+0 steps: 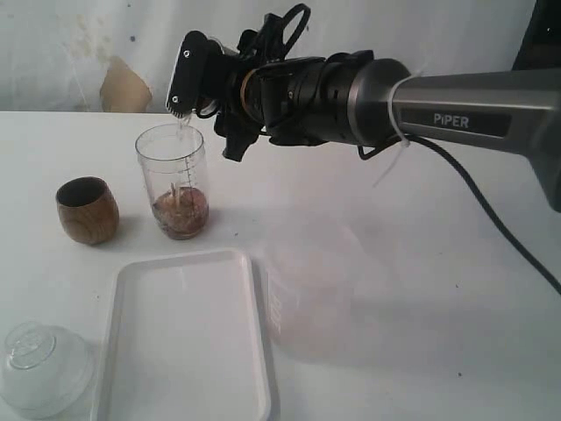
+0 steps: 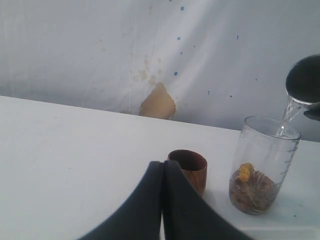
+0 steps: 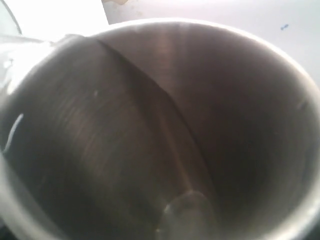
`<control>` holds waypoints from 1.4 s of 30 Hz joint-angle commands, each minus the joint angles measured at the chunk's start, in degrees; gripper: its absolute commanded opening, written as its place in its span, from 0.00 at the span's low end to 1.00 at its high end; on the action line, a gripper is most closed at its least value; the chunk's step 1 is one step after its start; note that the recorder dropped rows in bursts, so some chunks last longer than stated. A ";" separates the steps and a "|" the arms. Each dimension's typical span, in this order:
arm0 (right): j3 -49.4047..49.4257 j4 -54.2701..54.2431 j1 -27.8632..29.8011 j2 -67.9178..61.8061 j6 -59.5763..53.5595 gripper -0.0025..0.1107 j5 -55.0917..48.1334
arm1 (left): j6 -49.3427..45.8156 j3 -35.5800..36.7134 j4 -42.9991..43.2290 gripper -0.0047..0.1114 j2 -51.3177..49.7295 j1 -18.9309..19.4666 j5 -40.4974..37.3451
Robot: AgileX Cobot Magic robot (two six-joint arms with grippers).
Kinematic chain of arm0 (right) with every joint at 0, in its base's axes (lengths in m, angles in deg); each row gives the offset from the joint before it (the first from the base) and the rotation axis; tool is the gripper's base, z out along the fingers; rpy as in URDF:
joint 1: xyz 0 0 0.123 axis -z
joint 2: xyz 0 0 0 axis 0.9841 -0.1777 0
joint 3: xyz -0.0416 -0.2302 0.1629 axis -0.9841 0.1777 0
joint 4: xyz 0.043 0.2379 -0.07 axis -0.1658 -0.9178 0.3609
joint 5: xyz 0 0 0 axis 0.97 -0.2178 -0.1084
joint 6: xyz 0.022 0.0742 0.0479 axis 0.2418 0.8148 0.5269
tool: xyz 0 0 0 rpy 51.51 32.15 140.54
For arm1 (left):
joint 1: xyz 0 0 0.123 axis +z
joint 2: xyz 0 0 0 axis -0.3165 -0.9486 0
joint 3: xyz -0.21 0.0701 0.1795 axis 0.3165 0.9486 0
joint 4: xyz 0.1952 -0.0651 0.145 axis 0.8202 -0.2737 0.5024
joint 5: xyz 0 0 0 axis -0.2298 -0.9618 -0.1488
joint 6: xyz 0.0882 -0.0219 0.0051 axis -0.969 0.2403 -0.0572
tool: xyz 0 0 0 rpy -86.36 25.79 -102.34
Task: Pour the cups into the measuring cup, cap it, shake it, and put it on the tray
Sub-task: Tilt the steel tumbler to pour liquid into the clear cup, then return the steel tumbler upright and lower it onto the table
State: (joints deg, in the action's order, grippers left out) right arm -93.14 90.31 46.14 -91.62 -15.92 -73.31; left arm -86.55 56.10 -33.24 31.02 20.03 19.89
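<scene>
The clear measuring cup [image 1: 173, 180] stands upright on the table with brown and orange bits [image 2: 250, 187] in its bottom. My right gripper [image 1: 184, 83] hovers at its rim, shut on the steel tumbler [image 2: 306, 80], which is tipped over. A thin stream of water [image 2: 286, 117] runs from the tumbler into the measuring cup. The tumbler's shiny inside [image 3: 160, 130] fills the right wrist view and hides the fingers. The brown wooden cup [image 1: 88, 210] stands upright to the measuring cup's left. My left gripper [image 2: 162, 167] is shut and empty, short of the wooden cup [image 2: 189, 167]. The white tray [image 1: 184, 333] lies empty in front.
A clear domed lid [image 1: 44, 368] rests on the table left of the tray, at the front corner. The right arm [image 1: 438, 110] stretches in from the right above the table, with its cable [image 1: 491, 202] hanging down. A stained white backdrop [image 2: 157, 102] closes the far side.
</scene>
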 commanded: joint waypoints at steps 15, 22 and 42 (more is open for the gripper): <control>-0.84 7.25 0.02 1.46 -0.35 0.02 -0.83 | 0.22 0.31 -0.66 0.04 0.23 -0.06 0.86; -0.84 7.84 0.02 1.46 -0.35 0.02 -1.66 | 0.22 0.31 -0.66 0.04 0.23 -0.06 0.86; -0.64 -7.24 2.85 1.82 18.65 0.02 11.66 | 0.22 0.31 -0.66 0.04 0.23 -0.06 0.86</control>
State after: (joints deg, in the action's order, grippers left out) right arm -93.26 88.33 46.85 -91.40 1.86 -66.06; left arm -86.55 56.10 -33.24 31.02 20.03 19.89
